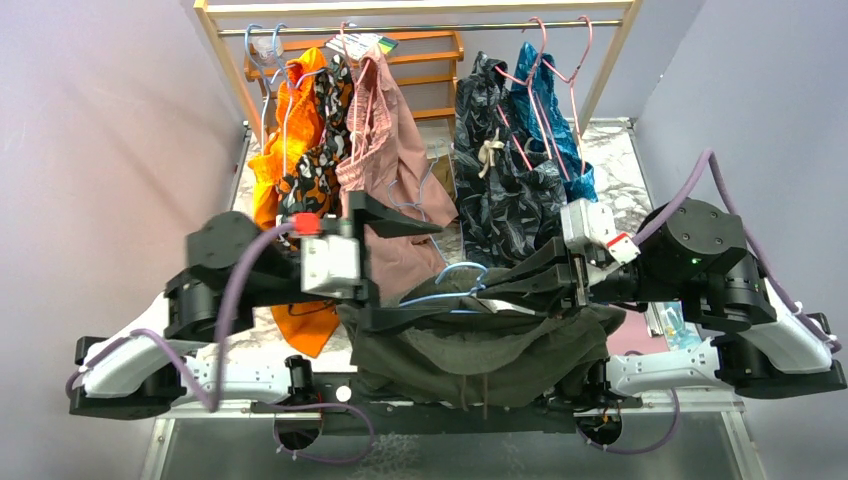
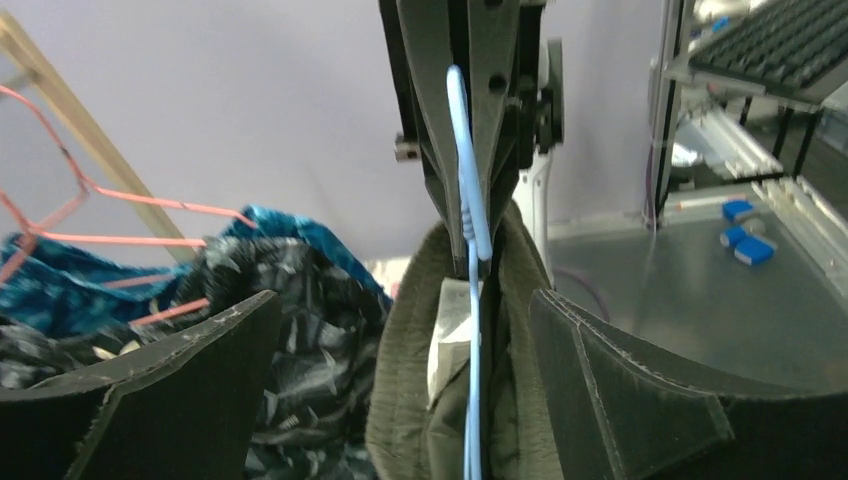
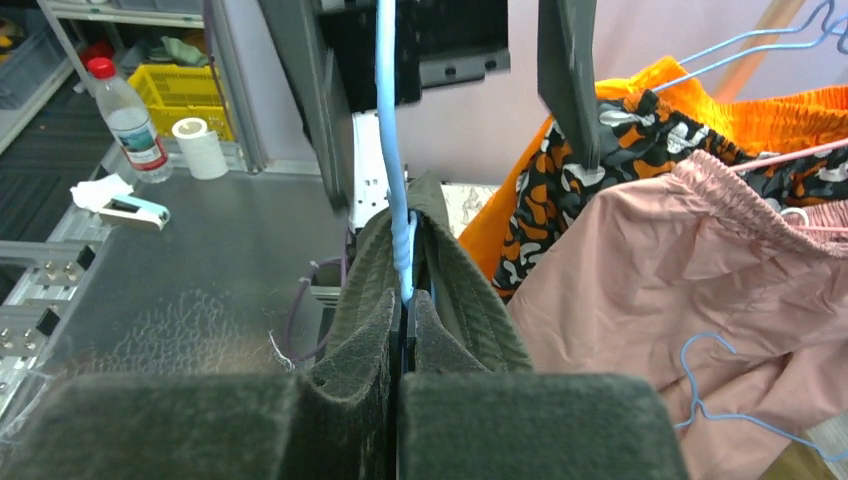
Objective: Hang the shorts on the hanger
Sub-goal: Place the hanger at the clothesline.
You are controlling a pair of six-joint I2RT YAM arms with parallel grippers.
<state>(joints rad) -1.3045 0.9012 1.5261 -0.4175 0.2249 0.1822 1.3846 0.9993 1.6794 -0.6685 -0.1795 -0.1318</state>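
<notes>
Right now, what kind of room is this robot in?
Probably a robot lab or workshop, not a home. A wooden clothes rack is set up for practice, a keyboard sits on metal shelving, and a water bottle stands by a yellow crate.

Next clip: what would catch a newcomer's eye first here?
The dark olive-green cloth shorts hang draped over a thin light-blue wire hanger, front centre between the arms. The right gripper is shut on the hanger, and the left gripper is open, facing them. Behind stands a wooden rack crowded with colourful garments.
</notes>
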